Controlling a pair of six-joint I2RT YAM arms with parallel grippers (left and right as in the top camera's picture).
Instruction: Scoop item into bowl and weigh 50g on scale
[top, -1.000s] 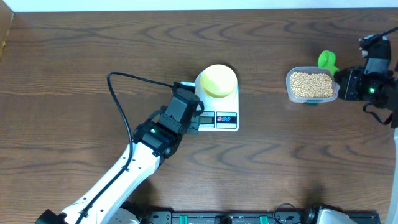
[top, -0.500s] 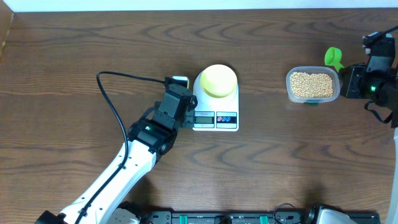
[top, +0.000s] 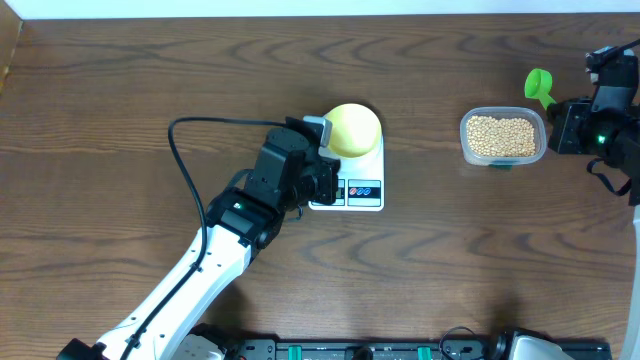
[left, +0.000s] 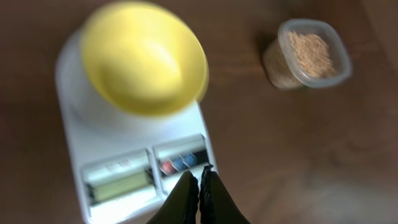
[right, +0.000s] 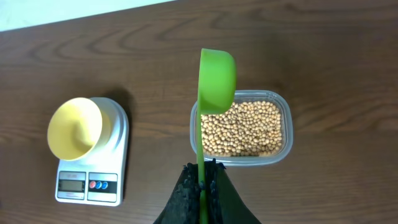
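Observation:
The white scale (top: 365, 190) stands mid-table with the pale yellow bowl (top: 353, 130) on its platform. The bowl looks empty (left: 144, 59). My left gripper (left: 199, 178) is shut with nothing in it, its tips well above the scale's front panel by the red and blue buttons (left: 178, 163). The tan beans (top: 502, 134) fill a clear tub at the right. My right gripper (right: 202, 169) is shut on the handle of a green scoop (right: 217, 70). The scoop's cup hangs empty above the far left rim of the tub of beans (right: 244, 129).
The left arm's black cable (top: 185, 150) loops over the table to the left of the scale. The clear tub (left: 313, 53) sits well to the right of the scale, with bare wood between them. The table's back edge (top: 320, 16) meets a white wall.
My left gripper has closed and swung right over the scale's front panel. My right gripper has carried the green scoop a little further back and to the right.

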